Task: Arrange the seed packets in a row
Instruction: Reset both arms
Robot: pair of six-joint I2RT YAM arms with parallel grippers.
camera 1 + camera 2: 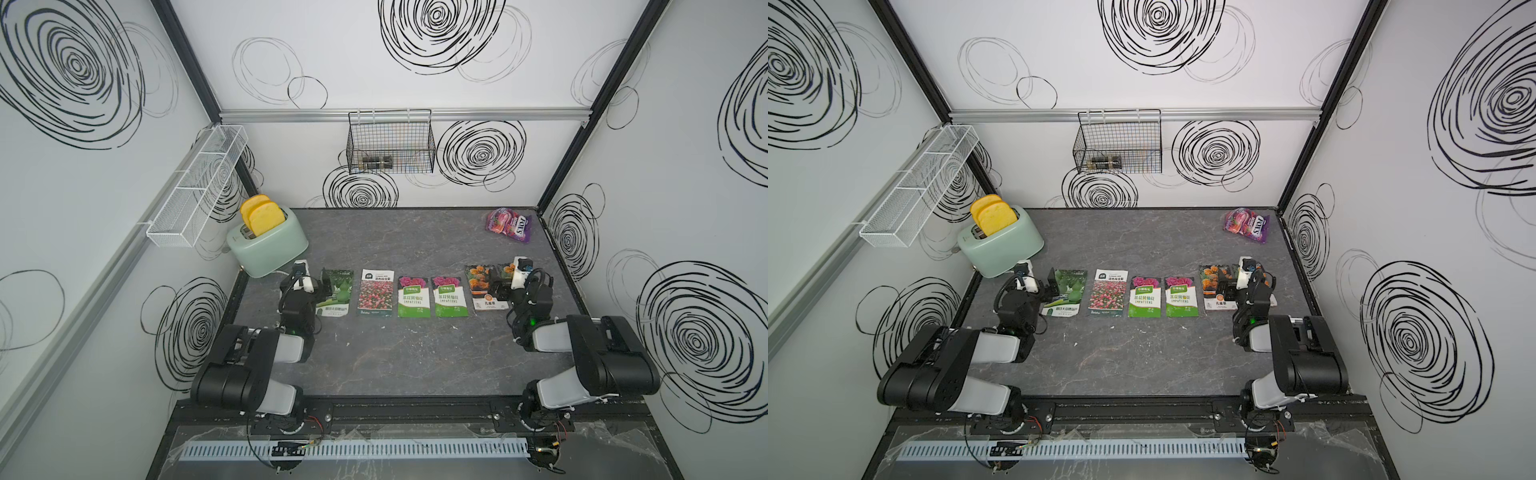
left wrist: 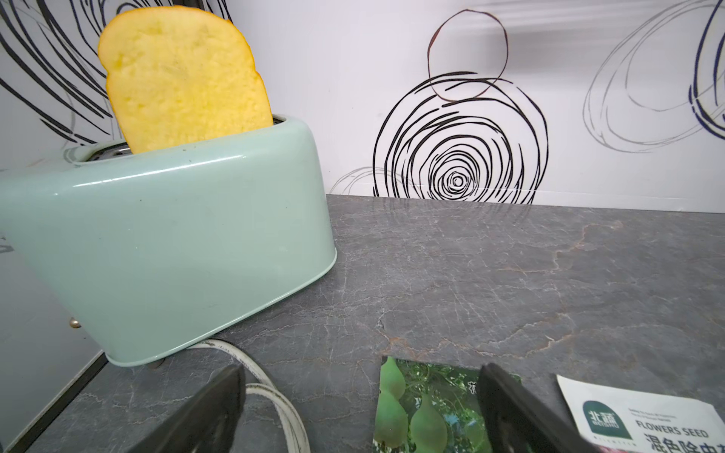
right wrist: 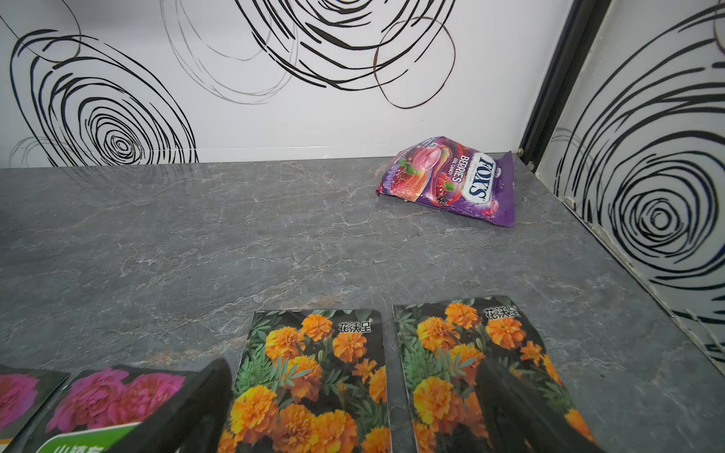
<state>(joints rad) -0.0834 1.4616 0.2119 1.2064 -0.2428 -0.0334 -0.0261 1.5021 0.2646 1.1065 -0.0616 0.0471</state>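
The seed packets lie in a row across the grey table in both top views: a dark green gourd packet (image 1: 338, 291), a red-pink field packet (image 1: 376, 293), two pink-on-green packets (image 1: 412, 297) (image 1: 449, 297) and an orange marigold packet (image 1: 480, 286). A second marigold packet (image 3: 463, 341) lies beside the first (image 3: 314, 372), partly under my right gripper. My left gripper (image 2: 361, 376) hangs open over the green packet's (image 2: 427, 404) left edge. My right gripper (image 3: 353, 368) stands open above the two marigold packets. Neither holds anything.
A mint toaster (image 1: 268, 245) with yellow toast stands at the back left, its white cable (image 2: 274, 392) beside my left gripper. A purple candy bag (image 1: 509, 224) lies at the back right. A black wire basket (image 1: 390, 143) and a white mesh shelf (image 1: 195, 187) hang on the walls.
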